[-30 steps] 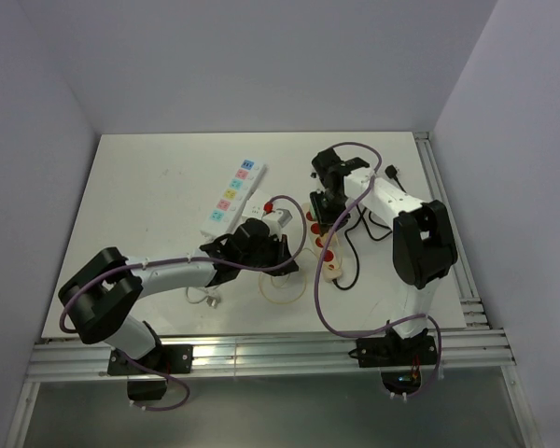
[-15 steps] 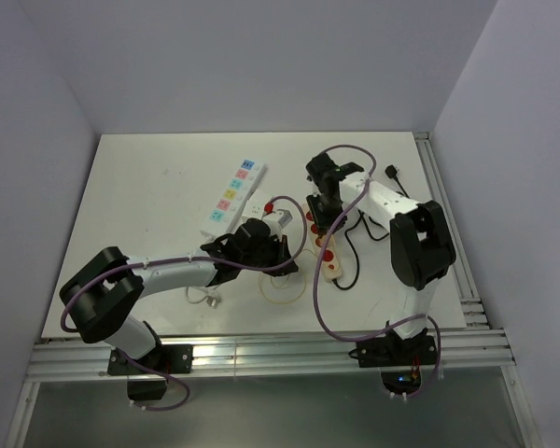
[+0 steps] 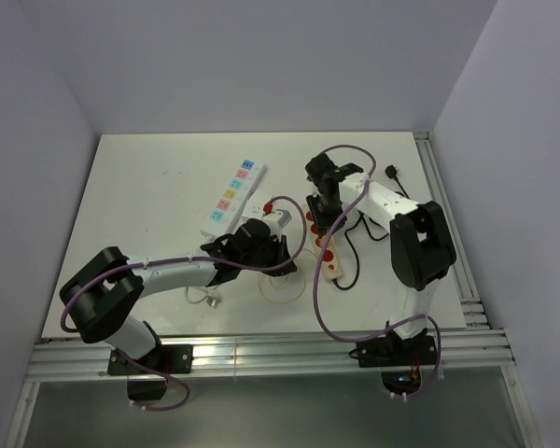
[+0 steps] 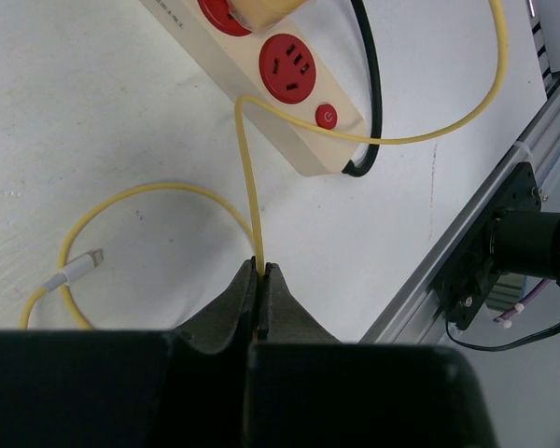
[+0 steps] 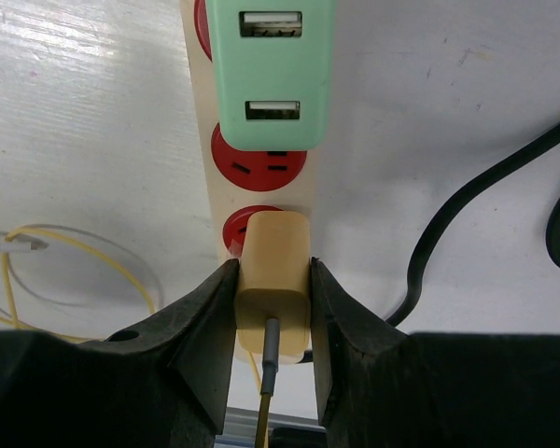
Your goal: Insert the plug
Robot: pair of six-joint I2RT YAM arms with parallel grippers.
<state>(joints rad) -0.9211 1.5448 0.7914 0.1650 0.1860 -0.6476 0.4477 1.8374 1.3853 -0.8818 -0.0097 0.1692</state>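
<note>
The right gripper [image 5: 273,280] is clamped on the cream plug [image 5: 275,252], squaring it over a red socket on the power strip [image 4: 303,149], right of table centre, likely to press it home. The left gripper [image 4: 259,275] is pinched shut on the yellow cable [image 4: 247,177], probably managing slack. Only the right wrist view shows the green adapter [image 5: 271,65] just beyond

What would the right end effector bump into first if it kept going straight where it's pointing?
The right end effector grips a cream plug, which would meet the red socket on the power strip first; they may already touch. The green adapter sits farther on.
</note>
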